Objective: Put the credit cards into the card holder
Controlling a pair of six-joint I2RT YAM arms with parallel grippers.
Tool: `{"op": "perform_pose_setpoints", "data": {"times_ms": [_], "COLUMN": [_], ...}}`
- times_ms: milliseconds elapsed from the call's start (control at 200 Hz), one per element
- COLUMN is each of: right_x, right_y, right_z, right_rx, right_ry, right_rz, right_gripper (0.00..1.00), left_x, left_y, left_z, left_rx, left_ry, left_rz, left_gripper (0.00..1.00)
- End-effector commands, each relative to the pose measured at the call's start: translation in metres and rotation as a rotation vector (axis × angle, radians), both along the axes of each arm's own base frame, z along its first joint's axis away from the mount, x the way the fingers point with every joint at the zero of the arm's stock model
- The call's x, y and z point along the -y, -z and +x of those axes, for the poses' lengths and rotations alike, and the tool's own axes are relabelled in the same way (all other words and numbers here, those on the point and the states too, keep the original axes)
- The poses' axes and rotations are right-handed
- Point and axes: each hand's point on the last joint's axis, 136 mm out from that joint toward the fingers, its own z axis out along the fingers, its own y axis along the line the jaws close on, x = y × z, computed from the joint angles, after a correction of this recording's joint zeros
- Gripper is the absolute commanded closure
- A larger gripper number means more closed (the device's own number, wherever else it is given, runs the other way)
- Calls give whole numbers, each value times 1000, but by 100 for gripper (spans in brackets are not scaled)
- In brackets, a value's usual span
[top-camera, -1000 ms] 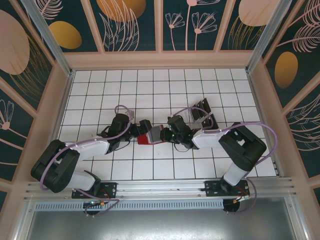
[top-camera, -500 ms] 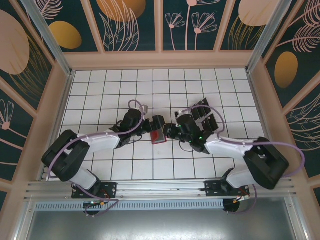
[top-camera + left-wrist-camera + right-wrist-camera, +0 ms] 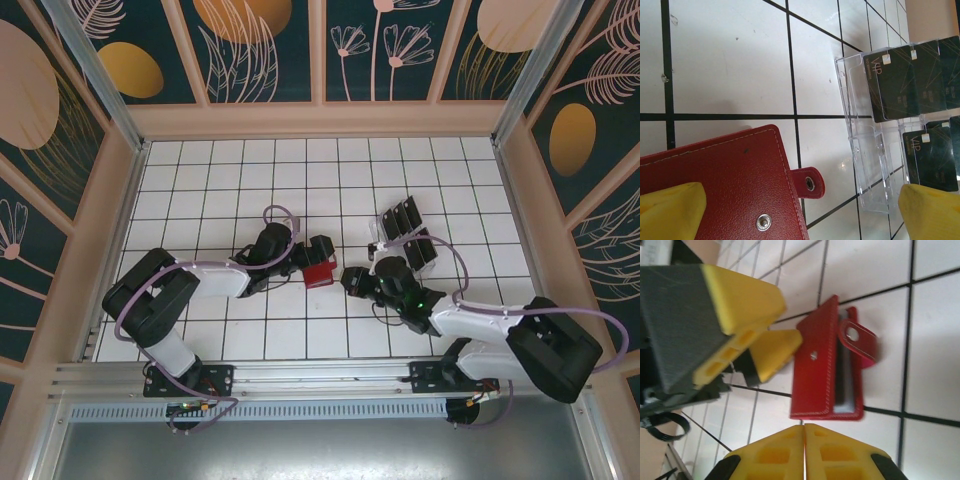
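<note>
The red card holder (image 3: 318, 274) lies on a white tile between the two arms. In the right wrist view the card holder (image 3: 820, 360) gapes slightly, with a dark card edge (image 3: 839, 376) and a white lining inside, its snap tab sticking out. My left gripper (image 3: 314, 250) is open over it. One yellow finger (image 3: 670, 212) overlaps the holder (image 3: 725, 175), the other sits far right. My right gripper (image 3: 804, 432) is shut with nothing in it, just short of the holder's near edge. Black credit cards (image 3: 895, 85) stand in a clear rack.
The clear plastic slotted rack (image 3: 405, 236) with several black cards stands right of the holder, close behind my right arm; its front slots (image 3: 867, 170) hold nothing. The left gripper's fingers (image 3: 740, 295) crowd the holder's left side. Wooden walls ring the tiled floor.
The red holder went from lying open between both grippers to lying nearly shut on the tile. My right gripper pulled back toward the near side and shut. The left arm reached further right.
</note>
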Motion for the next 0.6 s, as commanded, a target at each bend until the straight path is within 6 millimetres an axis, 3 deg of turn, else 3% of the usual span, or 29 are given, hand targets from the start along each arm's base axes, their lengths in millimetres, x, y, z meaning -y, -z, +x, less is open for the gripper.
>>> {"op": "perform_pose_setpoints", "data": {"times_ms": [0, 335, 596], "right_x": [-12, -36, -41], "right_y": [-16, 2, 26], "right_z": [9, 20, 25], "right_rx": [73, 52, 6], "right_ry": [10, -16, -17], "right_rz": [79, 67, 20], "right_gripper": [92, 96, 97], "left_x": [-2, -6, -5], "left_y": [7, 8, 6], "left_z": [2, 0, -2], "left_rx": [-6, -9, -3], "left_ry": [-29, -35, -31], "left_rz": [13, 27, 23], "left_gripper": [2, 1, 1]}}
